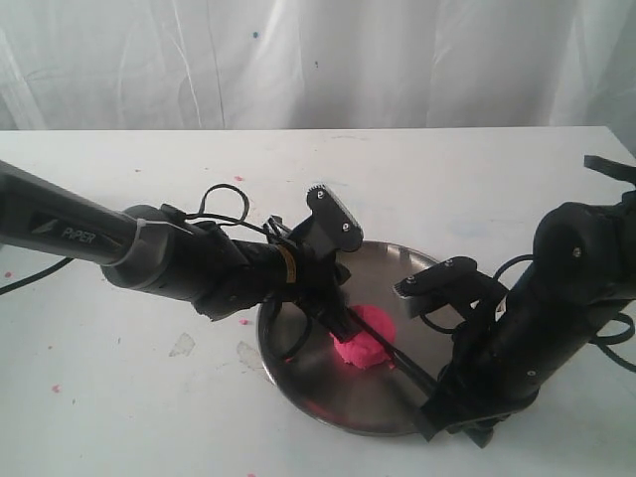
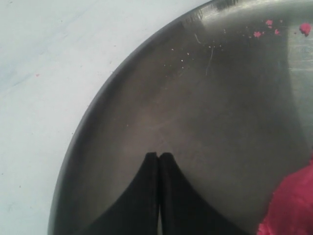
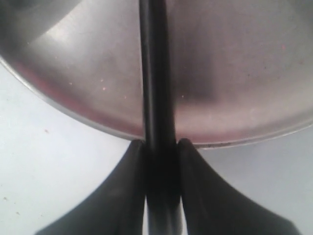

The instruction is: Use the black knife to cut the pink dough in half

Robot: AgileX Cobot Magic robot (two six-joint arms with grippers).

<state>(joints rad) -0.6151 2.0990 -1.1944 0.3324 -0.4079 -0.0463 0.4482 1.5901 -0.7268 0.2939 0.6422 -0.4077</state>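
Note:
The pink dough (image 1: 364,343) lies as a lump in the middle of the steel plate (image 1: 298,368); its edge shows in the left wrist view as the pink dough (image 2: 291,203). My right gripper (image 1: 437,405) is shut on the black knife (image 1: 402,356) at the plate's near right rim, and the blade slants up-left across the dough. In the right wrist view the black knife (image 3: 155,88) runs out from between the fingers (image 3: 127,186) over the steel plate (image 3: 73,73). My left gripper (image 2: 159,155) is shut and empty, its tips just above the plate beside the dough.
The steel plate (image 2: 146,83) sits on a white table (image 1: 119,417) with pink crumbs (image 2: 268,28) scattered in the plate and on the table. A white curtain (image 1: 298,60) hangs behind. Both arms crowd over the plate.

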